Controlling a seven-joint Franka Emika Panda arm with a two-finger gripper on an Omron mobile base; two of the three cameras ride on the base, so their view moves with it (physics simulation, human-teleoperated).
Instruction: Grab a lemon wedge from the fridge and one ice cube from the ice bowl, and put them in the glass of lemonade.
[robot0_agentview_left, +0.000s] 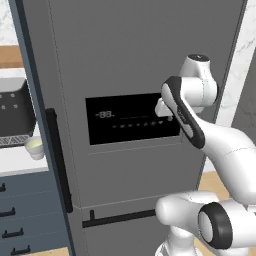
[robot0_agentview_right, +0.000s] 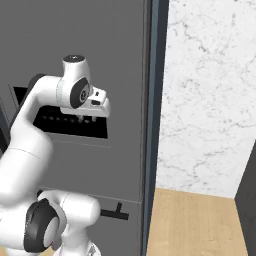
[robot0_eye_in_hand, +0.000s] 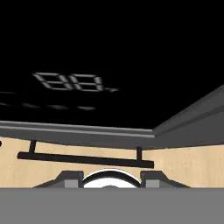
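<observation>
Marble wall (robot0_agentview_right: 210, 90) right of closed fridge (robot0_agentview_left: 135, 60), claw (robot0_agentview_right: 89, 118) at display panel (robot0_agentview_left: 131, 119)

My body: a glossy white arm with dark joints

My arm (robot0_agentview_left: 220, 145) is built from smooth, rounded white shells, bulging like fat tubes; a black band curves along one segment, edged with a thin pale line. Round dark grey caps sit in the big joints, ringed in black, and the top cap is a small dark disc. My hand (robot0_agentview_right: 97, 106) is a blocky white piece with dark slots and small dark parts beneath. My two finger tips (robot0_eye_in_hand: 70, 178) are small, dark grey and angular, with flat tops.
</observation>
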